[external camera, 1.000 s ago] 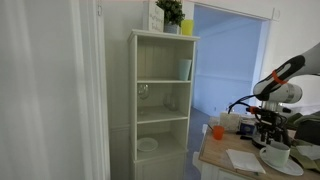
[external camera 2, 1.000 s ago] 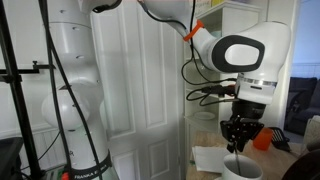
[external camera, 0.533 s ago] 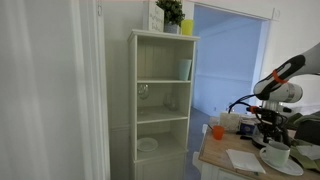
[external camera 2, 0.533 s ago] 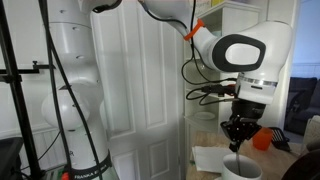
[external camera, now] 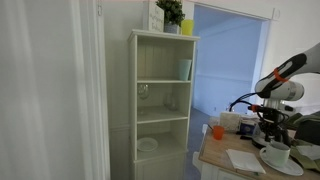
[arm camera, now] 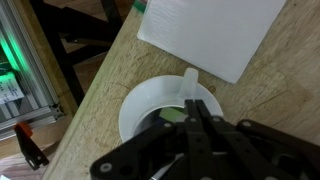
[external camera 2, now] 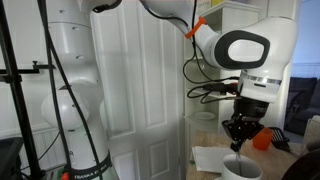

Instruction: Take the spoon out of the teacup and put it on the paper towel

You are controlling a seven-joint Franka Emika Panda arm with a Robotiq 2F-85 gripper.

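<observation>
The white teacup (arm camera: 150,100) stands on the wooden table right under my gripper (arm camera: 195,115), with something green inside it. The fingers are pressed together over the cup's opening and hide most of the inside. The spoon's thin handle is between the fingers and reaches down into the cup. The paper towel (arm camera: 210,30) lies flat just beyond the cup. In both exterior views the gripper (external camera 2: 236,142) points straight down just above the teacup (external camera 2: 240,170), with the paper towel (external camera 2: 212,158) beside it. The teacup (external camera: 276,153) sits on its saucer next to the paper towel (external camera: 243,160).
A small orange cup (external camera 2: 262,141) stands on the table behind the gripper and also shows in an exterior view (external camera: 218,131). A tall white shelf unit (external camera: 162,100) stands beside the table. The table edge (arm camera: 95,90) runs close to the cup, with floor and stands below.
The wrist has shifted very slightly above the teacup and the fingers have closed.
</observation>
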